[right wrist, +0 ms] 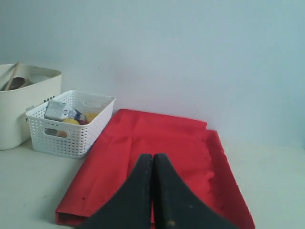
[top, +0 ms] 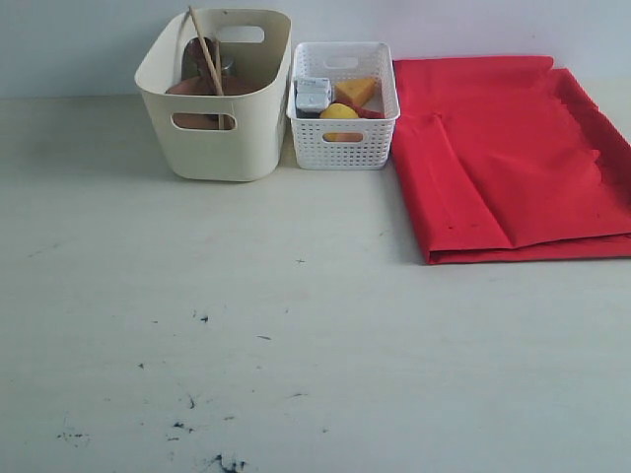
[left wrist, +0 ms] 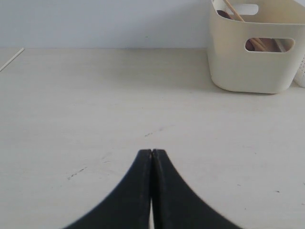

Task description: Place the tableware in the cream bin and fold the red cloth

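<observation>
The smooth, round-cornered cream bin is set at the back of the pale, scuffed bench; wooden chopsticks and a round brown wooden plate are held inside it. The red cloth is laid folded flat just beside the white lattice basket. The left hand and right hand are seen pressed fully together, nothing gripped.

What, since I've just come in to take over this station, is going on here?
Nothing is being handled right now. The left gripper and the right gripper are both shut and empty. The cream bin holds the chopsticks and other tableware, the white basket beside it holds food, and the red cloth lies folded flat on the table.
</observation>
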`<state>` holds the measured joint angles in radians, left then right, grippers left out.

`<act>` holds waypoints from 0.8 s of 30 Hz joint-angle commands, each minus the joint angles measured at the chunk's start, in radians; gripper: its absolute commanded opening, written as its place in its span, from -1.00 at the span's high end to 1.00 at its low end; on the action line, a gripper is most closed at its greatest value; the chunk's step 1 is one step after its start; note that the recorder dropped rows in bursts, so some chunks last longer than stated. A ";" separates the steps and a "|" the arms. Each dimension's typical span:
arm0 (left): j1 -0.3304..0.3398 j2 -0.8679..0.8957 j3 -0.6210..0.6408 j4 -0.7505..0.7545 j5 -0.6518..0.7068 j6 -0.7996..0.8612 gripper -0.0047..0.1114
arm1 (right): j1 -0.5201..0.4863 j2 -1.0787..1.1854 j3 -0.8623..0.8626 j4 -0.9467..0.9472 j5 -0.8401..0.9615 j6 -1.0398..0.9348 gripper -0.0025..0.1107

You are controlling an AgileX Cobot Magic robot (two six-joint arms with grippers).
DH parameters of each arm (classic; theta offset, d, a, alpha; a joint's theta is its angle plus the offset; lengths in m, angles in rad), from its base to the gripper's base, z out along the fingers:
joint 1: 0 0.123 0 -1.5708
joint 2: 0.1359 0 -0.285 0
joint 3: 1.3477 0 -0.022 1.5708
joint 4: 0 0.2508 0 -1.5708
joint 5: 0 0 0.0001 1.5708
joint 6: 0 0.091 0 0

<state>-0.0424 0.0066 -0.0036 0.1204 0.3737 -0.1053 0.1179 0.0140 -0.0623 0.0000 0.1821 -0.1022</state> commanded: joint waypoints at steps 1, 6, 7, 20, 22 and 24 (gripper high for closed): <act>0.003 -0.007 0.004 0.000 -0.012 -0.005 0.92 | -0.028 -0.014 0.062 -0.014 -0.006 0.054 0.96; 0.003 -0.007 0.004 0.000 -0.012 -0.005 0.92 | -0.028 -0.014 0.062 -0.014 0.050 0.070 0.96; 0.003 -0.007 0.004 0.000 -0.012 -0.005 0.92 | -0.028 -0.014 0.062 -0.014 0.062 0.070 0.96; 0.003 -0.007 0.004 0.000 -0.012 -0.005 0.92 | -0.028 -0.014 0.062 0.000 0.075 0.080 0.96; 0.003 -0.007 0.004 0.000 -0.012 -0.005 0.92 | -0.028 -0.014 0.062 0.000 0.075 0.080 0.96; 0.003 -0.007 0.004 0.000 -0.012 -0.005 0.92 | -0.028 -0.014 0.062 0.000 0.075 0.080 0.96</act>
<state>-0.0424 0.0066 -0.0036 0.1204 0.3737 -0.1053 0.0938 0.0068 -0.0046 0.0000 0.2568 -0.0233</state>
